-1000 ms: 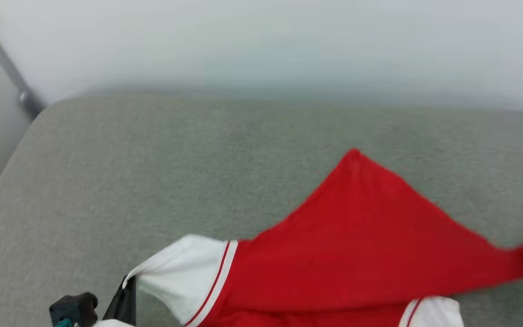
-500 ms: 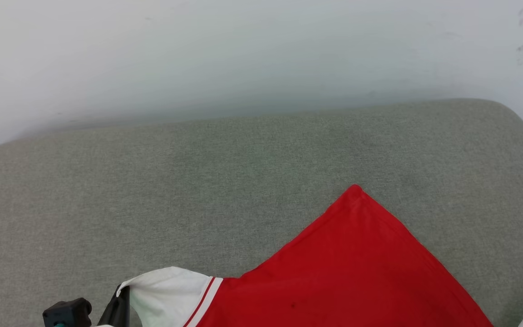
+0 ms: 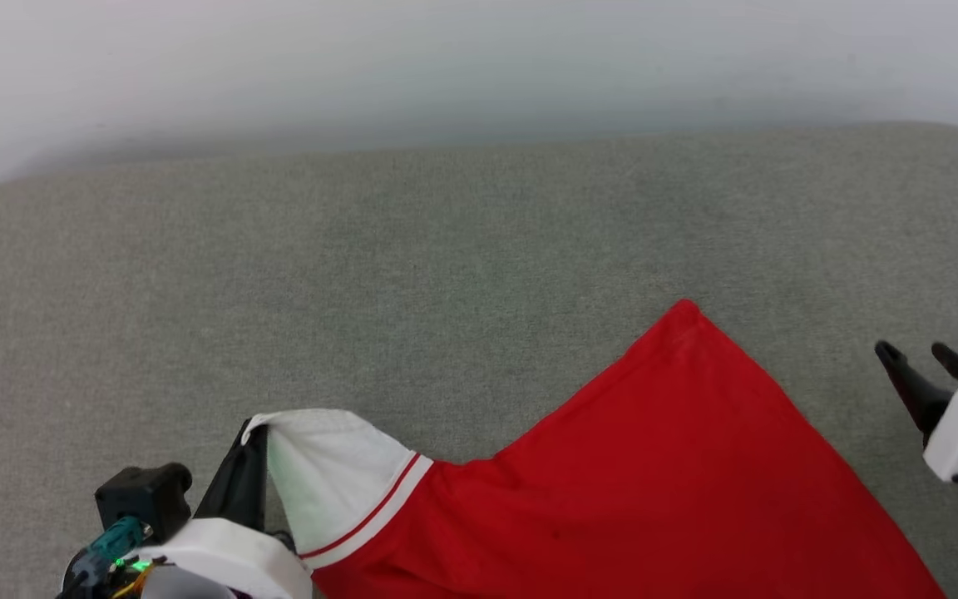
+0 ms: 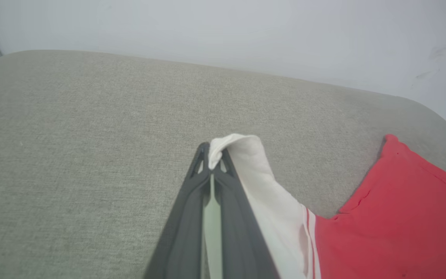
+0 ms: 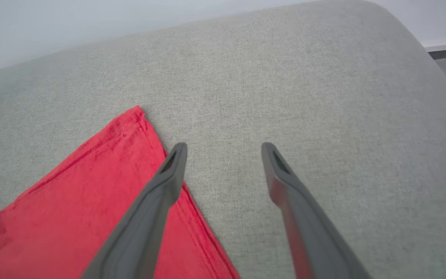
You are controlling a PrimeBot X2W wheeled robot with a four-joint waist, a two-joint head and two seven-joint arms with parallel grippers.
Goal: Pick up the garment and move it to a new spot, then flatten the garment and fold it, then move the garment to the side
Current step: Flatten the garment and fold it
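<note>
Left gripper (image 4: pixel 211 152): clamped on the tip of the white sleeve (image 4: pixel 254 174), over the cushion, well in from its edges.
Garment (image 3: pixel 654 466): red body spread over the near-right part, one corner pointing toward the far edge.
Right gripper (image 5: pixel 225 149): jaws wide, holding nothing, just beside the cloth near the right edge.
Risk: I judge that pulling by one sleeve alone would bunch the thin fabric; the pinch looks shallow and might slip.
Cushion (image 3: pixel 362 249): grey weave, likely to drag on cloth.
Wall (image 3: pixel 479 58): pale, plain, behind the far edge.
</note>
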